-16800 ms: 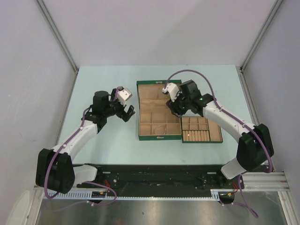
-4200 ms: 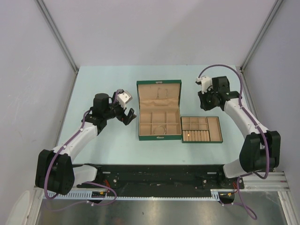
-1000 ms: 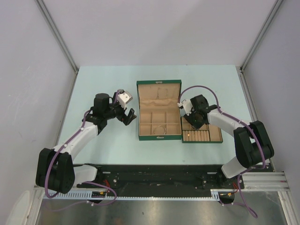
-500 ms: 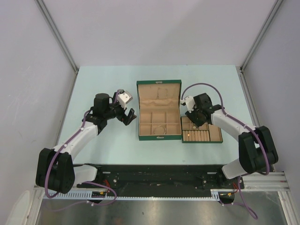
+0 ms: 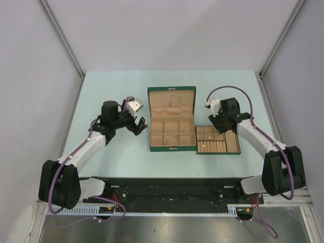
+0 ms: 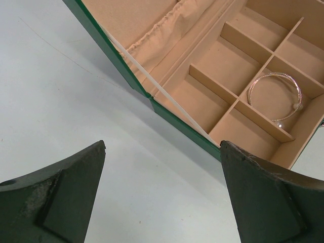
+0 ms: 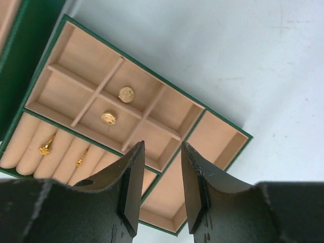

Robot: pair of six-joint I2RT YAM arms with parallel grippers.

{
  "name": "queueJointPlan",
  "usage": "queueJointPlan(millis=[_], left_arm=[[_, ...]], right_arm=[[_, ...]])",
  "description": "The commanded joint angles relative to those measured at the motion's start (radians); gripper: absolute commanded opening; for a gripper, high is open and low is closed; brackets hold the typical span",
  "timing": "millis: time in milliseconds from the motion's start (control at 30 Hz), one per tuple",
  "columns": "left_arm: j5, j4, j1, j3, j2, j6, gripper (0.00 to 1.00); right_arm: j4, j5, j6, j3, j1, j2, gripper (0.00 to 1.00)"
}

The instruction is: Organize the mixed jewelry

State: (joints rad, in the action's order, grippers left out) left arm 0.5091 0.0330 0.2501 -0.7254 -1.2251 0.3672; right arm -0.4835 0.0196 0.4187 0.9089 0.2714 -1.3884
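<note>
A thin silvery loop (image 6: 276, 98) lies in a front compartment of the open green tan-lined box (image 5: 172, 147), and it also shows in the top view (image 5: 173, 136). A faint thin chain (image 5: 172, 99) seems to lie in the box's lid. My left gripper (image 5: 139, 125) is open and empty, low over the table just left of the box; its wrist view (image 6: 163, 147) shows bare table between the jaws. My right gripper (image 5: 220, 126) hovers over the far edge of the flat green tray (image 5: 234, 151). Its jaws (image 7: 162, 147) stand a narrow gap apart with nothing between them.
The tray (image 7: 223, 119) holds small gold pieces (image 7: 126, 93) in its square cells and gold earrings (image 7: 45, 148) on the tan ring rolls. Bare pale table lies right of and beyond the tray and left of the box.
My right gripper has moved to the right, from the tray's left end near the box toward the tray's far right. The left arm has not moved, but a gold piece has been put into the tray's square cells.
</note>
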Motion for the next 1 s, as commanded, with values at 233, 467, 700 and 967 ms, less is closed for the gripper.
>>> queueJointPlan(millis=[233,467,700,967], left_arm=[[0.034,0.002,-0.005,-0.009,0.007,-0.002,1.00],[0.032,0.002,-0.005,-0.009,0.003,-0.004,1.00],[0.029,-0.001,-0.005,-0.008,-0.001,-0.001,1.00],[0.029,-0.005,-0.005,-0.005,-0.007,0.001,1.00]], right_arm=[[-0.084,0.068,0.017,-0.001,-0.162,0.098,0.40],[-0.096,0.080,0.031,-0.016,-0.190,0.109,0.40],[-0.075,0.083,0.034,-0.028,-0.205,0.069,0.39],[-0.046,0.071,0.052,-0.044,-0.291,0.032,0.39]])
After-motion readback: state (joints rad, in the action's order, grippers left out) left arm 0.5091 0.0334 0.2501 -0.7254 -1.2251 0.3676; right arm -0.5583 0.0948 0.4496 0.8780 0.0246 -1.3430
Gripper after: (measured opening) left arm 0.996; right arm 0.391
